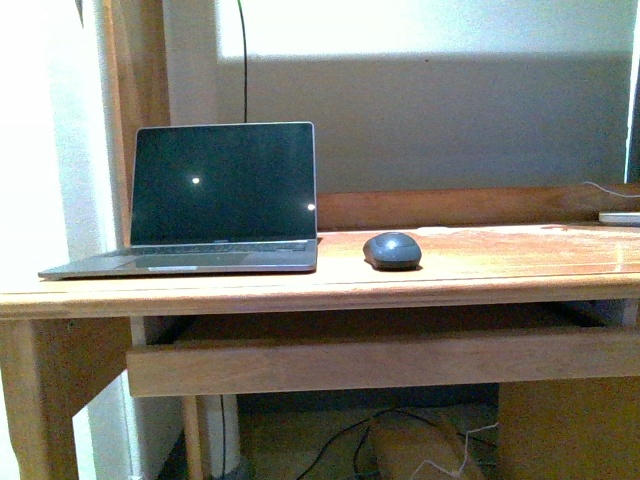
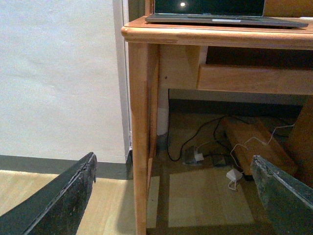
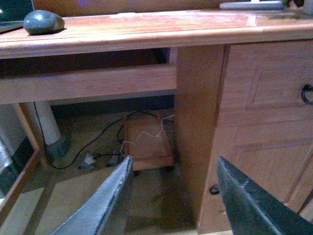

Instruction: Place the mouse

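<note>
Small dark grey domed oval mouse (image 1: 392, 250) rests on the orange-brown wooden desk surface (image 1: 500, 262), just right of the open dark-screened grey laptop (image 1: 210, 200), untouched; left gripper (image 2: 176, 196) and right gripper (image 3: 173, 196) both low before the desk, jaws apart, empty.

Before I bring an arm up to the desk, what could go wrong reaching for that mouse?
1. Both arms hang below the desktop, jaws open; a rising arm could strike the desk edge.
2. The mouse sits close beside the open laptop, so a wide approach by the right gripper may clip the laptop's corner.
3. The mouse's domed, smooth shell could slip or skid across the glossy wood when the jaws close.
</note>
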